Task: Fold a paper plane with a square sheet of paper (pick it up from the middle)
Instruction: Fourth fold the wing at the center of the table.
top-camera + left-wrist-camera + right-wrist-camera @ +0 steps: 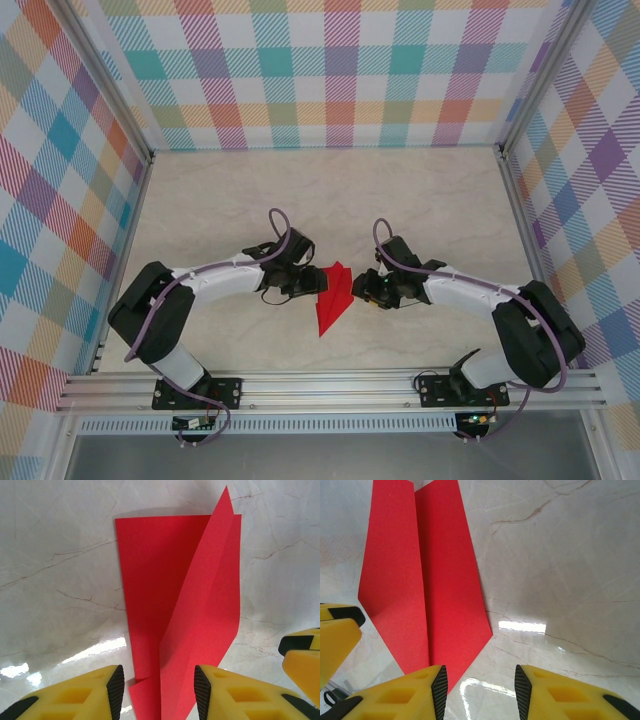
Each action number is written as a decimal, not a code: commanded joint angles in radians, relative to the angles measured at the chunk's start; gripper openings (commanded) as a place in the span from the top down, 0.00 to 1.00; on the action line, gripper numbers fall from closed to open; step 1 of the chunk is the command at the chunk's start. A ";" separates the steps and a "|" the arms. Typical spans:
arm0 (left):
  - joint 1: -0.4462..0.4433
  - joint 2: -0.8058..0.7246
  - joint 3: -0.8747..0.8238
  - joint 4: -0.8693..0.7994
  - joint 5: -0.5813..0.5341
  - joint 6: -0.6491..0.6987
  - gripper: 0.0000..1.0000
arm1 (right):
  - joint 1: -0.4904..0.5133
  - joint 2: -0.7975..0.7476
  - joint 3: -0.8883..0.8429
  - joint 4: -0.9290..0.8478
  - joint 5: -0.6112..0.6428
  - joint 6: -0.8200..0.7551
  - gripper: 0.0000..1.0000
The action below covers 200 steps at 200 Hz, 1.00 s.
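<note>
A lab test cell: aluminium rail (330,385), checkered walls (330,70), marble tabletop (330,200).

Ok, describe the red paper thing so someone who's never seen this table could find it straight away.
On the pale marble-look table inside the checked walls, find the gap between the left gripper and the right gripper. The paper plane sits there: the only solid red thing, a creased dart pointing toward the front rail.
</note>
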 commanded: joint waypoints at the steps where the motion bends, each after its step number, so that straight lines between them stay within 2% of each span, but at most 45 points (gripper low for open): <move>1: -0.002 0.030 0.044 -0.056 -0.002 0.033 0.56 | 0.001 0.025 -0.004 0.024 -0.031 0.010 0.57; 99: -0.018 0.127 0.076 -0.088 -0.019 0.053 0.60 | 0.003 0.111 0.029 0.095 -0.110 0.008 0.58; 200: -0.036 0.179 0.090 -0.098 -0.021 0.068 0.64 | 0.004 0.156 0.054 0.103 -0.101 0.010 0.58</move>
